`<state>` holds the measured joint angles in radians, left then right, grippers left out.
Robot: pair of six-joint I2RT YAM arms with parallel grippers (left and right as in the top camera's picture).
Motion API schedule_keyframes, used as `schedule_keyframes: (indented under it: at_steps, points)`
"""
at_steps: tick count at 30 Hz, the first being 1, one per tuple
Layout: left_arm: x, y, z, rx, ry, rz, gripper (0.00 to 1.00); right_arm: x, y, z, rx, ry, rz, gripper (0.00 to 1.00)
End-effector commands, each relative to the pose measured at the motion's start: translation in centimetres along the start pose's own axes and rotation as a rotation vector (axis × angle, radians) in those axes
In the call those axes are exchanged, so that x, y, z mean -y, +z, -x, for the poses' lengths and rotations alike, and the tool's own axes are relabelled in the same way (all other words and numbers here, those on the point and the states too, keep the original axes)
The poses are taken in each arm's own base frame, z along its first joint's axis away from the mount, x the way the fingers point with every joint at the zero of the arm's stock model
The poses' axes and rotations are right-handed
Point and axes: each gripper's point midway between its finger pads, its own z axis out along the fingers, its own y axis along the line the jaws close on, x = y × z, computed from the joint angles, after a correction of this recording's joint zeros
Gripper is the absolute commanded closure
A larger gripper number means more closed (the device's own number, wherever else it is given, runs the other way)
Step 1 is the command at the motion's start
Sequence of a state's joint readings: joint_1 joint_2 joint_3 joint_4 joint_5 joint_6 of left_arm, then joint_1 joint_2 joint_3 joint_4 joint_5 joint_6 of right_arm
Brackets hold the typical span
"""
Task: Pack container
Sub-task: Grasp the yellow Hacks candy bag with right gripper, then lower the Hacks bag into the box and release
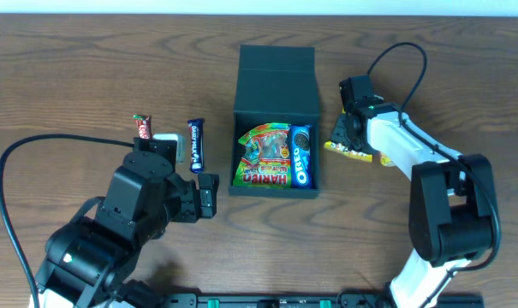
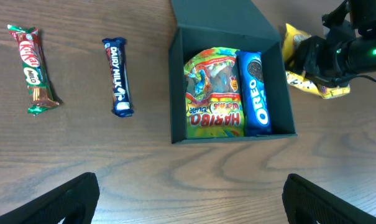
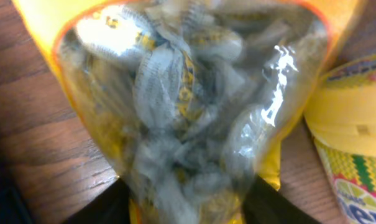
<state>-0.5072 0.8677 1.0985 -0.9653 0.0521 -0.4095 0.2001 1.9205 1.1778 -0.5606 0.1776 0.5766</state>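
While the container (image 1: 276, 77), open on the table (image 1: 70, 68), already holds a Haribo bag (image 1: 265, 158) and Oreo pack (image 1: 301, 156), the right gripper (image 1: 346, 137) just right of it looks clamped on a yellow sweet bag (image 1: 351, 152); next comes lifting it over the wall. Left gripper (image 2: 188, 208) hangs left of it, fingers apart.

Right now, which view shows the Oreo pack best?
Left wrist: the Oreo pack lies large and unobstructed inside the container, label readable. Overhead shows it smaller; right wrist, filled by a yellow bag, misses it.
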Motion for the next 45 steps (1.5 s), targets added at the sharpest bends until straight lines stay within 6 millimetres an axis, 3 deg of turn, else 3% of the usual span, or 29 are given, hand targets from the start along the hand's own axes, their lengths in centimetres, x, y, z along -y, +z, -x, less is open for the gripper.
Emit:
schedule_keyframes:
  at_steps: [1, 4, 10, 14, 17, 22, 27, 31, 40, 41, 43, 45]
  points:
    - [0.0, -0.2, 0.3, 0.008, 0.019, 0.004, 0.05, 0.3, 0.5, -0.7, -0.048, 0.015, -0.008, 0.63]
    - [-0.1, -0.2, 0.3, 0.009, 0.019, 0.005, 0.05, -0.1, -1.7, 0.7, -0.034, 0.014, 0.003, 0.71]
    - [-0.1, -0.2, 0.3, 0.011, 0.019, 0.010, 0.05, -1.1, -8.9, 4.5, 0.023, 0.008, 0.043, 0.97]
    - [-0.1, -0.2, 0.4, 0.014, 0.018, 0.008, 0.05, -2.1, -14.6, 5.6, 0.074, -0.008, 0.095, 0.99]
    - [0.4, -0.3, 0.8, 0.031, 0.018, -0.016, 0.05, -4.3, -18.7, 4.4, 0.094, -0.052, 0.200, 0.98]
    - [1.5, -1.0, 1.2, 0.057, 0.020, -0.083, 0.05, -9.1, -22.1, -0.1, 0.071, -0.189, 0.328, 0.98]
    - [2.4, -2.2, 0.9, 0.068, 0.025, -0.152, 0.05, -13.6, -22.0, -4.8, 0.035, -0.302, 0.357, 0.96]
    - [2.8, -3.1, 0.7, 0.083, 0.026, -0.189, 0.05, -15.8, -20.6, -7.4, 0.001, -0.320, 0.335, 0.96]
    - [2.6, -4.8, 0.2, 0.118, 0.028, -0.206, 0.05, -18.5, -15.7, -12.3, -0.100, -0.381, 0.252, 0.96]
    - [2.5, -4.8, 0.1, 0.114, 0.028, -0.204, 0.05, -18.6, -15.2, -12.6, -0.109, -0.376, 0.241, 0.90]
    - [2.4, -4.7, -0.1, 0.107, 0.027, -0.200, 0.05, -18.6, -14.4, -12.9, -0.123, -0.368, 0.225, 0.59]
    - [2.3, -4.7, -0.3, 0.100, 0.027, -0.196, 0.05, -18.6, -14.0, -13.0, -0.130, -0.364, 0.216, 0.53]
